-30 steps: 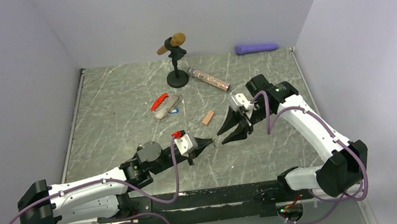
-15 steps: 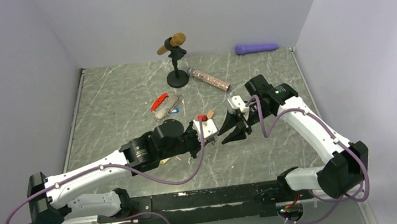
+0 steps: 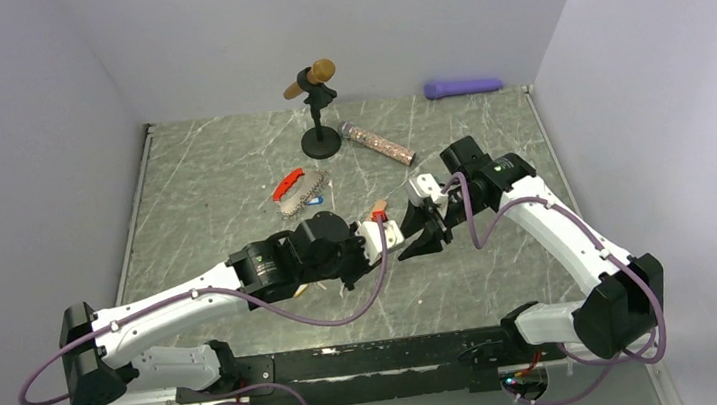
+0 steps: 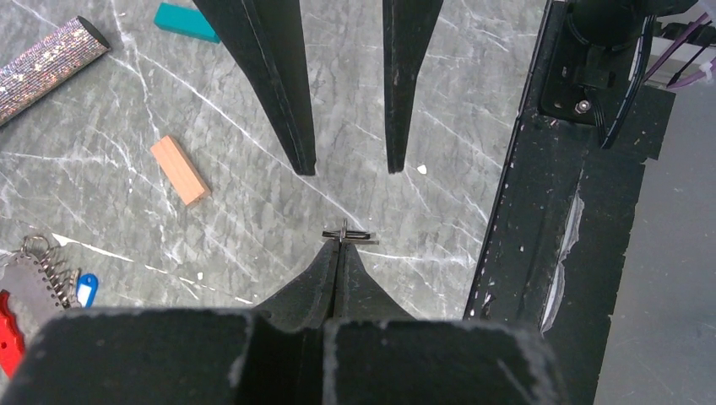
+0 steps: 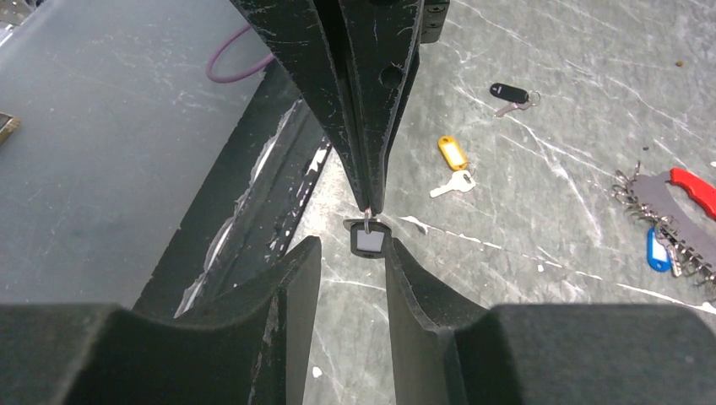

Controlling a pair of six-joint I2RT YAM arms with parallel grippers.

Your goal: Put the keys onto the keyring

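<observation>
The left tool has its fingers pressed together, pinching the small metal loop of a black oblong plastic key tag, which hangs above the grey marbled counter. The right tool is spread, its fingertips still just short of that tag. The red curved clip keyring with silvery coil lies on the counter well apart, with a blue-tagged key just beside its coil. A yellow-tagged key lies loose.

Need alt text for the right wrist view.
The left tool, shut, dangles a black-framed key tag just ahead of the fingertips of the open right tool. Behind lie a yellow-tagged key, a black-tagged key and the red keyring.
</observation>
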